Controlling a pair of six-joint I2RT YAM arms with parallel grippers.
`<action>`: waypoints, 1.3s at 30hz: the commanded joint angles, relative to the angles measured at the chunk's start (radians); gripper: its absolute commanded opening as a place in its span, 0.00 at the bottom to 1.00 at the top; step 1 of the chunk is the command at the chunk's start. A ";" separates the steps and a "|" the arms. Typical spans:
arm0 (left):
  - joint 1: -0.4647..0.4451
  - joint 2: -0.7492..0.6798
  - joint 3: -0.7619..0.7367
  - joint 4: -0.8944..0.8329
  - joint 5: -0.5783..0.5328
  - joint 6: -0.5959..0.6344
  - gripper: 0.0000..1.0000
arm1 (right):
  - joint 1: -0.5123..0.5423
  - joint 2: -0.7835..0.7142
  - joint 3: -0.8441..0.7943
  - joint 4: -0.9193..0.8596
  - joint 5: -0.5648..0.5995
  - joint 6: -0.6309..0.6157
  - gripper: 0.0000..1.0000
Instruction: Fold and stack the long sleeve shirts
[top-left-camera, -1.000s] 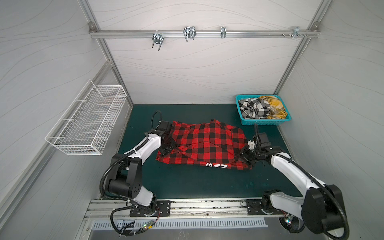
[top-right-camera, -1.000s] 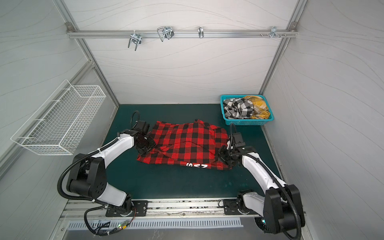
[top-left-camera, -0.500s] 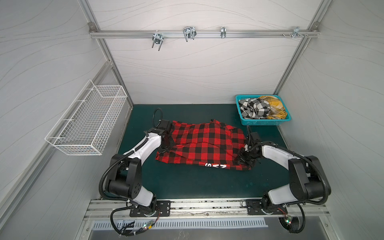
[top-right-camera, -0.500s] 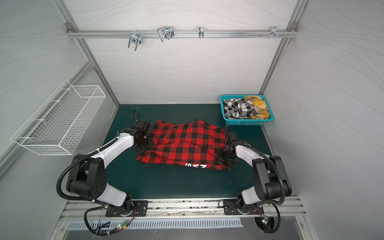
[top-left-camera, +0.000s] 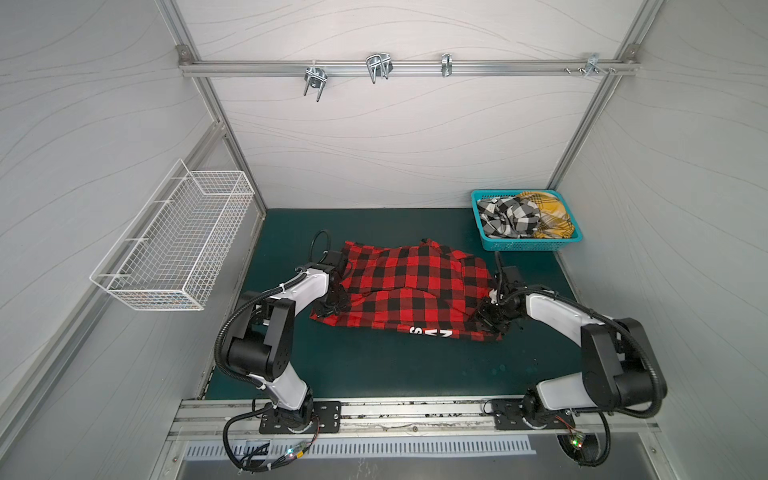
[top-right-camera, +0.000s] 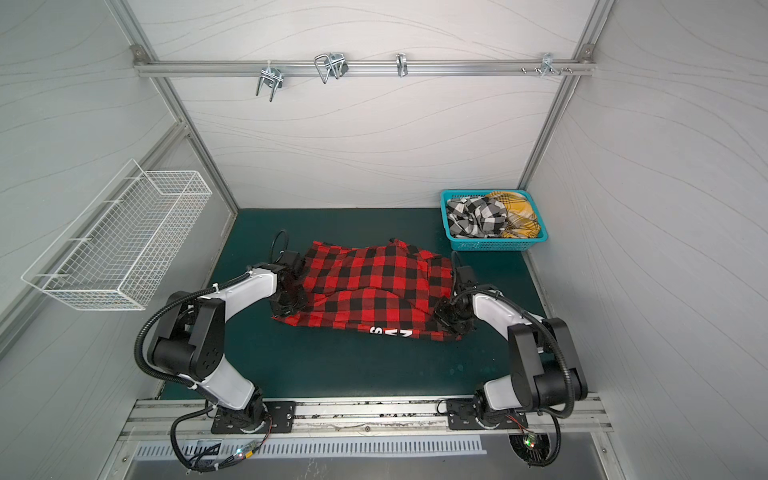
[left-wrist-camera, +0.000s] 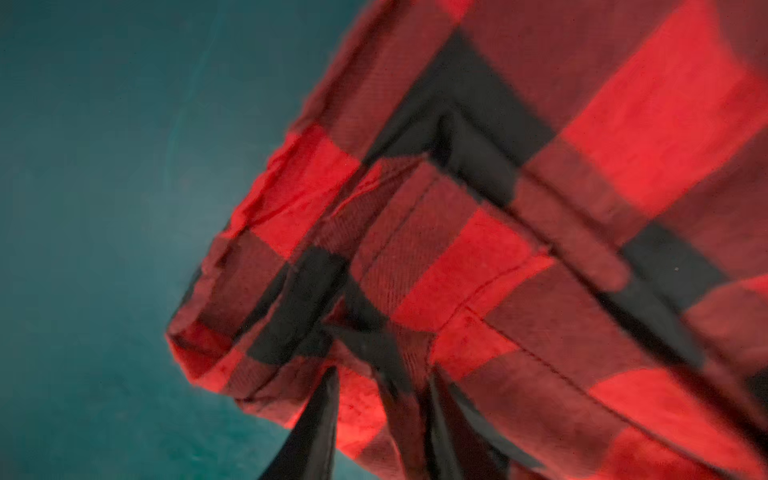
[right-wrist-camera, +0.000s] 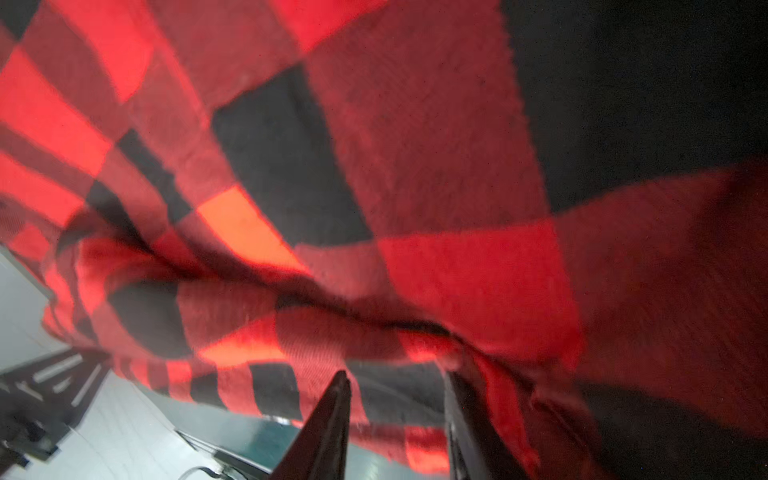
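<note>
The red-and-black plaid shirt (top-left-camera: 415, 291) (top-right-camera: 374, 291) lies spread and partly folded on the green mat, with white letters at its near edge. My left gripper (top-left-camera: 332, 305) (top-right-camera: 291, 307) sits low at the shirt's left edge. In the left wrist view it (left-wrist-camera: 382, 374) is open, with a loose fold of plaid (left-wrist-camera: 540, 208) lying between the jaws. My right gripper (top-left-camera: 488, 318) (top-right-camera: 446, 320) is at the shirt's right edge. It (right-wrist-camera: 397, 374) is open too, and the cloth (right-wrist-camera: 415, 208) hangs just beyond its tips. A black-and-white shirt (top-left-camera: 509, 216) and a yellow shirt (top-left-camera: 548, 212) lie crumpled in the basket.
The turquoise basket (top-left-camera: 519, 246) stands at the mat's back right corner. A white wire basket (top-left-camera: 178, 249) hangs on the left wall. A metal rail with hooks (top-left-camera: 374, 68) crosses the back wall. Bare green mat (top-left-camera: 395, 365) lies between the shirt and the front rail.
The right arm's elbow swung up and inward, while its gripper stayed at the shirt's right edge. The left arm and the shirt have barely moved.
</note>
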 joint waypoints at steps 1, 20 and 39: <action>-0.001 -0.059 0.035 -0.055 -0.024 -0.035 0.51 | 0.020 -0.106 0.061 -0.144 0.054 -0.030 0.50; -0.011 0.000 -0.011 -0.024 0.061 -0.161 0.01 | 0.251 0.218 0.223 -0.149 0.134 -0.142 0.48; 0.110 -0.283 0.116 -0.153 0.042 0.054 0.59 | 0.332 0.113 0.401 -0.370 0.089 -0.180 0.53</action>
